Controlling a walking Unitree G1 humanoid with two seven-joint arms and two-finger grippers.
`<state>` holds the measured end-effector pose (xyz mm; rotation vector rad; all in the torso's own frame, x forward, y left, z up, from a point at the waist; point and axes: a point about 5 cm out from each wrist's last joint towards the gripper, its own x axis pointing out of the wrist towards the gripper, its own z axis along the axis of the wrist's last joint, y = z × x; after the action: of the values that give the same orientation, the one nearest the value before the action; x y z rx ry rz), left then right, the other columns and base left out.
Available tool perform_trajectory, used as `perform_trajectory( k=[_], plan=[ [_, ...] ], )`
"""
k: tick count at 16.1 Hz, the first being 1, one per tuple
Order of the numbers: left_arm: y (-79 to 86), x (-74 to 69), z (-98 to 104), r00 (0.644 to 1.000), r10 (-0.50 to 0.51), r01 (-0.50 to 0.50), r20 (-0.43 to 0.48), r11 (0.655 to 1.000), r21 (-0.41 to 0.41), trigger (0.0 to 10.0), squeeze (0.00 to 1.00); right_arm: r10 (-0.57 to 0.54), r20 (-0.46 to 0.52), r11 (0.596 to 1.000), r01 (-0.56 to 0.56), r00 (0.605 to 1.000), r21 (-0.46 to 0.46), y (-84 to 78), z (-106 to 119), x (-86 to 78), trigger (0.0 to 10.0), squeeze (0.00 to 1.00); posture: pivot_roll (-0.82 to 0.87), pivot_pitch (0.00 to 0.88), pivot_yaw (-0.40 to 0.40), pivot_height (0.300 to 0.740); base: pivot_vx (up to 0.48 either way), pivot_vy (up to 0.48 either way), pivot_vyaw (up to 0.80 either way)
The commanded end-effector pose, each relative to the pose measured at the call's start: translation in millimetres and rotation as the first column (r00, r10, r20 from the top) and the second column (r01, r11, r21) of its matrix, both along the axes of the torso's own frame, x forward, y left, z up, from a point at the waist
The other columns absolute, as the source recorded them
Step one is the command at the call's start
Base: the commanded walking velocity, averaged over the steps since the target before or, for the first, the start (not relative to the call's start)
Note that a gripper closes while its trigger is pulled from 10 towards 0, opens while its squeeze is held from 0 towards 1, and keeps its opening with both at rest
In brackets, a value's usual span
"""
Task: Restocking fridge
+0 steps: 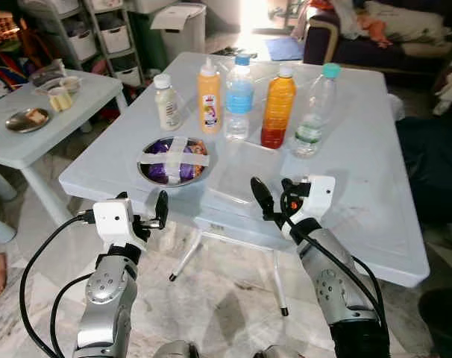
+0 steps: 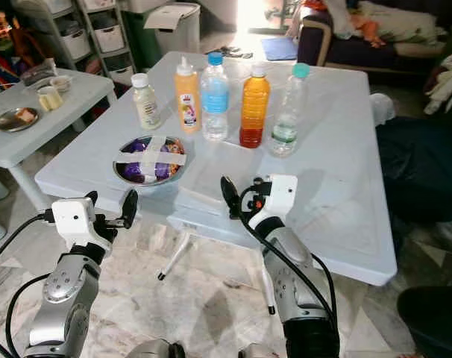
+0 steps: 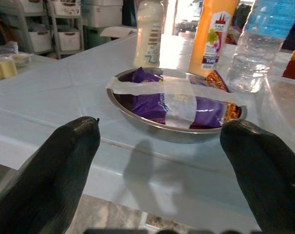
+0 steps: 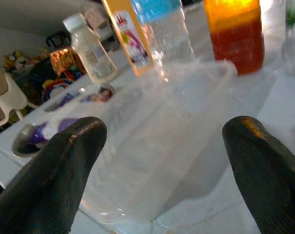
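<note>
On the white table (image 1: 375, 186) stand, in a row, a small white bottle (image 1: 167, 102), an orange sauce bottle (image 1: 208, 97), a blue-label water bottle (image 1: 239, 98), an orange juice bottle (image 1: 278, 108) and a clear teal-capped bottle (image 1: 314, 112). In front of them sit a steel bowl (image 1: 175, 160) of purple packets taped over and a clear plastic container (image 1: 245, 175). My left gripper (image 1: 142, 207) is open at the table's near edge, facing the bowl (image 3: 172, 105). My right gripper (image 1: 274, 195) is open just before the clear container (image 4: 157, 126).
A second white table (image 1: 77, 104) at the left carries a metal plate (image 1: 27, 119) and small cups. Storage drawers (image 1: 114, 37) and a bin stand behind. A dark sofa (image 1: 375, 37) is at the back right, and dark cloth lies right of the table.
</note>
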<state>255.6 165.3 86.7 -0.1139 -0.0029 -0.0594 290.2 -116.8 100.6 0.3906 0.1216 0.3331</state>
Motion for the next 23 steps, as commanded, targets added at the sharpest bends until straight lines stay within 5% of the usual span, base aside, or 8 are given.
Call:
perform_trajectory(
  k=[1,9,15,16,17,23],
  plan=[
    [1.5,0.3,-1,1.0,-0.001,0.002,-0.008,1.0,0.015,10.0,0.0,0.006,0.022,1.0,-0.006,1.0,-0.015,-0.8,4,3.6,10.0,0.0,-0.07,0.033,0.049,0.74,0.0,0.0,0.0],
    [0.2,1.5,-2,1.0,-0.02,0.02,-0.012,1.0,0.024,10.0,0.0,0.076,-0.077,0.997,-0.074,0.994,0.019,11.0,-3,12.8,10.0,0.0,-0.06,0.042,0.052,0.74,0.0,0.0,0.0],
    [-4.8,1.7,-2,1.0,-0.025,0.026,-0.011,1.0,0.018,10.0,0.0,0.224,-0.143,0.949,-0.183,0.964,0.255,30.0,10,4.0,10.0,0.0,-0.07,0.04,0.046,0.74,0.0,0.0,0.0],
    [-5.1,2.3,-2,1.0,-0.027,0.027,-0.011,0.999,0.017,10.0,0.0,0.228,-0.141,0.949,-0.187,0.963,0.255,29.8,12,3.2,8.1,0.0,-0.07,0.04,0.046,0.74,0.0,0.0,0.0],
    [-5.2,2.9,-2,1.0,-0.027,0.027,-0.011,0.999,0.017,10.0,0.0,0.213,-0.15,0.952,-0.17,0.966,0.257,27.1,10,4.6,0.5,0.0,-0.07,0.039,0.046,0.74,0.0,0.0,0.0],
    [-6.5,4.0,-2,1.0,-0.029,0.029,-0.006,0.999,0.015,10.0,0.0,0.123,-0.238,0.964,-0.059,0.963,0.258,13.8,3,14.5,0.0,0.0,-0.06,0.034,0.044,0.74,0.0,0.0,0.0]
  ],
)
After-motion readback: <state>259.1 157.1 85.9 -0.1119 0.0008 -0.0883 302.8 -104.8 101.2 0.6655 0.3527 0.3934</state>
